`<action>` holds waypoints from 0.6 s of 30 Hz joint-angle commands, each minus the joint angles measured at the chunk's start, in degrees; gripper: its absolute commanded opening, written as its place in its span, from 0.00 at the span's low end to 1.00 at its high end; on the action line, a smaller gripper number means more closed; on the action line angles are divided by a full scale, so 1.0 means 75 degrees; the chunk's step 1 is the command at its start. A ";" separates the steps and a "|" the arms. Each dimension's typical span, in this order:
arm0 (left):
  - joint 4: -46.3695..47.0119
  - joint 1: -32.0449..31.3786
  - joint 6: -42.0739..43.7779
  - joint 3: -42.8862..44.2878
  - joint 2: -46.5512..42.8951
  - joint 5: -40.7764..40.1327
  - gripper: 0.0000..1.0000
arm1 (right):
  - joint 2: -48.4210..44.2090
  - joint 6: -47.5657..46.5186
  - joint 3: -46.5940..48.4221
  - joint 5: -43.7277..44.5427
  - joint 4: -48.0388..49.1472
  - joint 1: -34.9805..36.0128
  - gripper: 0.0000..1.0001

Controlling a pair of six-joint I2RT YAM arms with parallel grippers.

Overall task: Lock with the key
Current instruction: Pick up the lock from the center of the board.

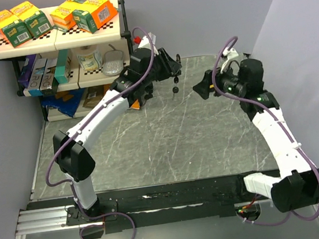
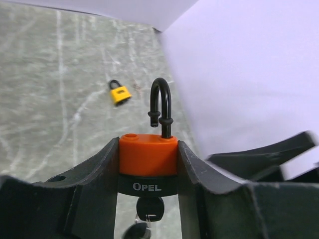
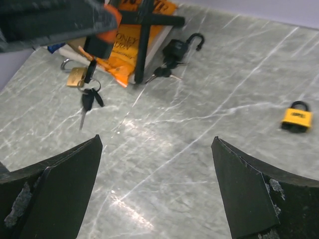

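Orange plastic padlock (image 2: pixel 148 155), its black shackle (image 2: pixel 160 94) raised, sits clamped in the left claw (image 2: pixel 148 149), black-headed key (image 2: pixel 149 208) in its base; right claw (image 3: pixel 155 144) spread apart over the grey marbled surface (image 3: pixel 199 99).

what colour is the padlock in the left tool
Orange padlock, black base and shackle; clearest in left wrist view.

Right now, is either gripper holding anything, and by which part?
Left gripper clamps the orange padlock by the sides of its body; shackle open, key in its base. Right gripper is open and empty.
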 commanded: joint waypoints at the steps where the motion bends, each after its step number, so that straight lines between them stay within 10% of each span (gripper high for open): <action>1: 0.0536 -0.0092 -0.1132 0.0480 -0.0085 0.0425 0.02 | -0.0334 0.0673 -0.0206 0.0654 0.1606 0.0452 1.00; 18: 0.1216 -0.0314 -0.2129 0.0551 0.0020 0.0706 0.04 | 0.0041 0.0769 -0.0500 0.2915 0.3461 0.1940 0.92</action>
